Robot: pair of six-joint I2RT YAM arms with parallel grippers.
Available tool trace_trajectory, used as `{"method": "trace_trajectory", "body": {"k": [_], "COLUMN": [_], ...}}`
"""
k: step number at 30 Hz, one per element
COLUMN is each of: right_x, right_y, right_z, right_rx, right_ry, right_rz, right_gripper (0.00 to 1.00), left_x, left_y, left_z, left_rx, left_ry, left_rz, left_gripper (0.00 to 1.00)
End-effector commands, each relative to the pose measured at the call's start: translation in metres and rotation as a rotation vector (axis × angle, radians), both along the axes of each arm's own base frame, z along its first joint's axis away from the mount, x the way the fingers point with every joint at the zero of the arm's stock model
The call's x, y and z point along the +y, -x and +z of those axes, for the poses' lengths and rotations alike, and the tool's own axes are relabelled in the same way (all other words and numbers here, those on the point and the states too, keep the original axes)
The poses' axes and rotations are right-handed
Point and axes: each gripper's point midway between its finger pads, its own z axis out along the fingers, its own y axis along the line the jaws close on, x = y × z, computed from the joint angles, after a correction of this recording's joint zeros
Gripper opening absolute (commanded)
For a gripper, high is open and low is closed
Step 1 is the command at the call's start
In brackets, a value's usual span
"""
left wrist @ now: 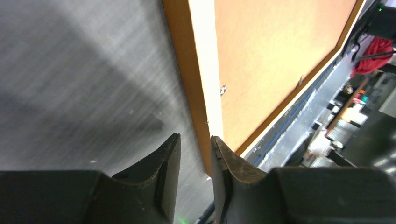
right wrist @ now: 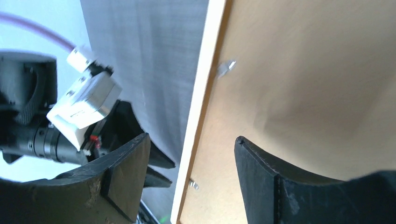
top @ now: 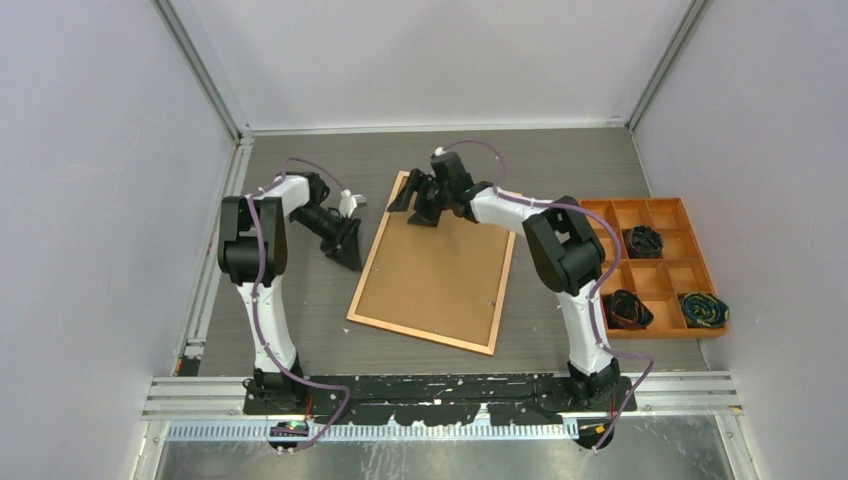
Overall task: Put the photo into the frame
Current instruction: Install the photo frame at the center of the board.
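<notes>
The frame (left wrist: 186, 70) — rectangular, thin orange-brown wood

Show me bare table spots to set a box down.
Free: the table strip along the far wall, and the near strip between frame and arm bases. Crowded: the frame's left edge by the left gripper, its far edge under the right gripper, and between right arm and tray.

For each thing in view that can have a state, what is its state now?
frame: lying flat, back side up.
backing board: seated inside the frame.
left gripper: jaws slightly apart at the frame's left edge, which is seen between them.
right gripper: open, over the frame's far end.
tray: three compartments hold dark bundles.
</notes>
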Motion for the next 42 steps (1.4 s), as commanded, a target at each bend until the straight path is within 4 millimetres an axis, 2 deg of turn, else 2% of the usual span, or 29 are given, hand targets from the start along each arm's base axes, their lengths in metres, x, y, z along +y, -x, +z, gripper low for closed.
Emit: {"method": "trace_trajectory", "body": {"k": [1, 4, 9, 21, 29, 42], "right_x": [-0.017, -0.018, -0.011, 0.01, 0.022, 0.022], "right_y": [-0.034, -0.043, -0.052, -0.052, -0.053, -0.063], "right_z": [0.03, 0.02, 0.009, -0.004, -0.009, -0.017], "right_rx": [-0.08, -0.067, -0.044, -0.013, -0.002, 0.008], "right_ry": [0.002, 0.011, -0.005, -0.045, -0.065, -0.061], "right_rz": [-0.037, -0.048, -0.056, -0.052, -0.065, -0.124], "right_gripper": [0.72, 0.72, 0.72, 0.71, 0.7, 0.68], "left_x": [-0.006, -0.01, -0.02, -0.027, -0.025, -0.022], "left_y": [-0.044, -0.063, -0.076, -0.071, -0.066, -0.062], "left_z": [0.016, 0.015, 0.006, -0.012, -0.016, -0.016], "left_rx": [-0.075, -0.074, -0.044, -0.018, -0.014, -0.024], "left_ry": [0.024, 0.035, 0.051, 0.042, 0.032, 0.016], "left_rz": [0.079, 0.11, 0.119, 0.11, 0.109, 0.092], "left_gripper": [0.38, 0.45, 0.45, 0.31, 0.3, 0.29]}}
